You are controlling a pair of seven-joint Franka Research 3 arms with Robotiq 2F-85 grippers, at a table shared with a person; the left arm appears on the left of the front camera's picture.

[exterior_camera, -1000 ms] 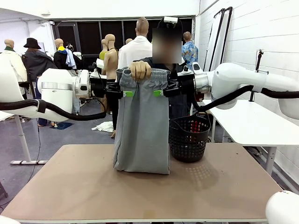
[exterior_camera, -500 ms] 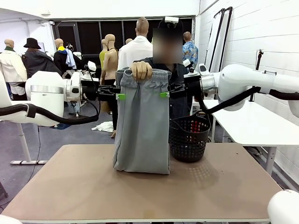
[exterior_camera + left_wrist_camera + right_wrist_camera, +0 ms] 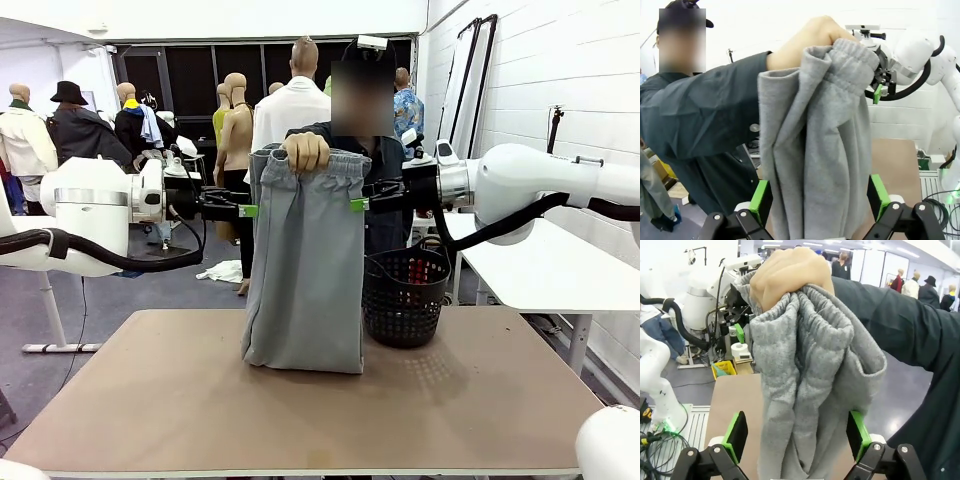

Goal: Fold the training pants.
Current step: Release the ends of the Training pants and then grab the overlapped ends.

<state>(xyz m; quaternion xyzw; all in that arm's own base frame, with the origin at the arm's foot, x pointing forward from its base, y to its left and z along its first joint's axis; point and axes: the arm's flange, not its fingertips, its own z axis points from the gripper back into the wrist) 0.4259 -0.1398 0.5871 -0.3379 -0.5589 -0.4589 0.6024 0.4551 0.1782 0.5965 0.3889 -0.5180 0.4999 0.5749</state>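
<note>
- training pants hang upright mid-table in the front view, gathered waistband at 12 o'clock, lower end resting on the table at 6 o'clock
- person's hand is fisted over the bunched waistband at the top and holds the cloth up
- left gripper is at 9 o'clock of the pants, just under the waistband, jaws spread wide
- left wrist view: green pads flank the grey cloth, with a gap at the far pad
- right gripper is at 3 o'clock, same height, jaws also wide apart
- right wrist view: pads sit either side of the cloth, no pinch
- black mesh basket is on the table at 4 o'clock, just beside the pants
</note>
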